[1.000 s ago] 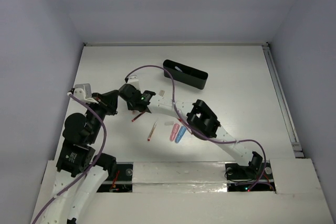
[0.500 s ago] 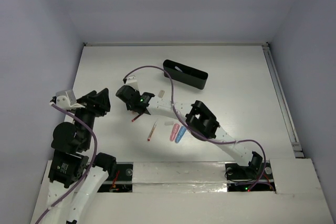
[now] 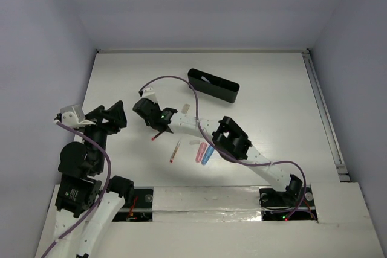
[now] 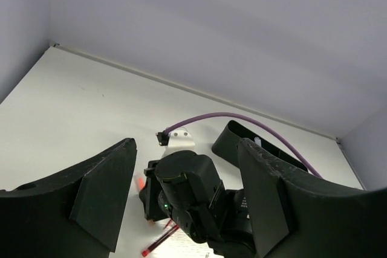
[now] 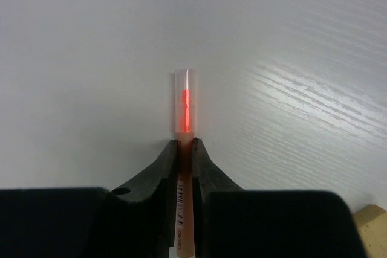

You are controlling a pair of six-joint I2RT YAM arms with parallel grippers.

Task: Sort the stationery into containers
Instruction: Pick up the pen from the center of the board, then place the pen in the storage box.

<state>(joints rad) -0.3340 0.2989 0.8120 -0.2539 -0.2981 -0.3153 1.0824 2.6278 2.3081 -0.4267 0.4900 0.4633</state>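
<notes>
Pinching the red pen (image 5: 185,107) near its clear end, the right tool (image 5: 185,147) was closed on it at the tabletop (image 5: 91,58) — light, stiff, probably slippery. Left tool (image 3: 115,115) stood open; tray (image 3: 213,85) well apart.

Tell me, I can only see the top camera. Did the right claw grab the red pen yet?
Observer: Yes. On the right wrist camera, the right gripper is pinched shut on the red pen.
Operator: Is it holding the very end?
Observer: Not quite. A clear end with red inside pokes out past the grip.
Operator: What about the other claw?
Observer: The left wrist camera shows the left gripper wide open, with nothing held in it.
</notes>
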